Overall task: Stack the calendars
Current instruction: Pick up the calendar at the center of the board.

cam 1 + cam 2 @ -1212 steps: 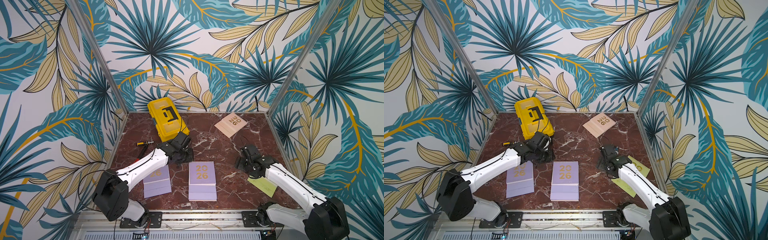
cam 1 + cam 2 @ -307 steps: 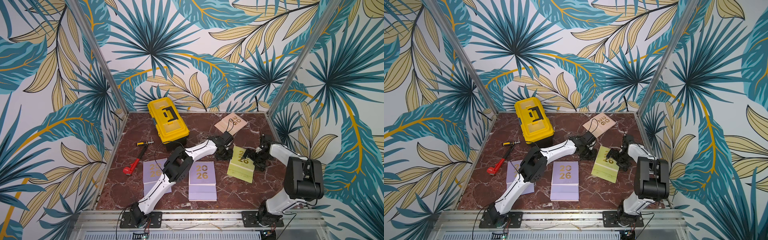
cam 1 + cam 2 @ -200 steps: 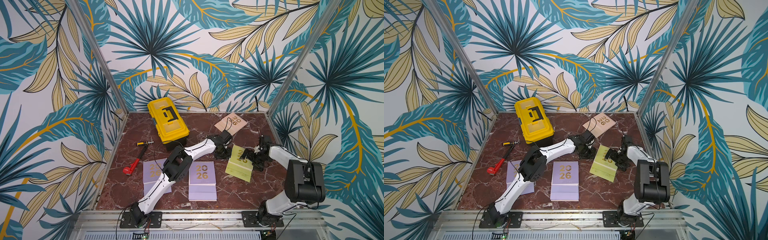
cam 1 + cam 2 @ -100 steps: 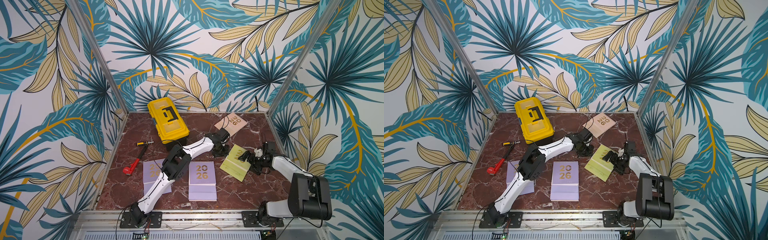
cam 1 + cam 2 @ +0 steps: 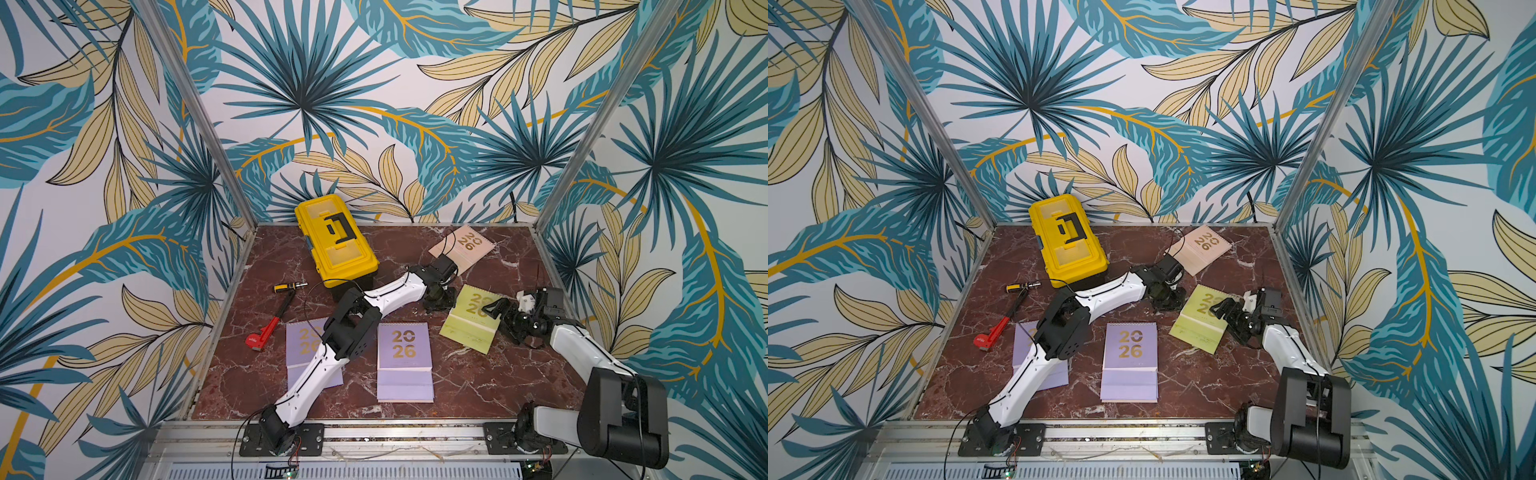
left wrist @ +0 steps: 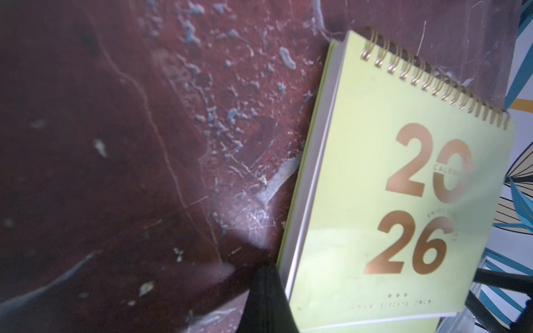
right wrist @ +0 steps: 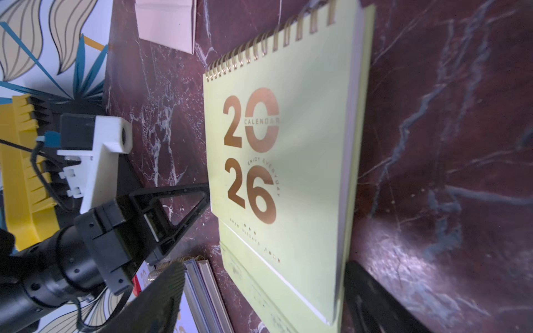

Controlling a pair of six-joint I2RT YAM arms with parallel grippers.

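1. the lime green calendar lies flat, cover up, between the two pincers. it sits just to the right of the left pincer and reaches in between the jaws of the right pincer.
2. its long axis runs away from the robot on a slant. the gold spiral edge points toward the back wall and a little right, and the plain flap end points toward the front and left. the gold "2026" reads upright from the robot's side.
3. left pincer: clenched and holding nothing, with its closed tip against the calendar's long left edge.
4. right pincer: released, jaws spread wide on either side of the calendar. i cannot tell whether a pad touches it.
5. the peach calendar lies askew just beyond the left pincer, by the back wall. the centre lilac calendar lies nearer the front than both pincers. the left lilac calendar is partly under the left arm.
6. the table is dark red marble with white veins. a yellow toolbox, a screwdriver and a red wrench lie to the left of the left pincer.
7. the walls carry a teal and tan palm-leaf print, with bare metal posts at the corners.
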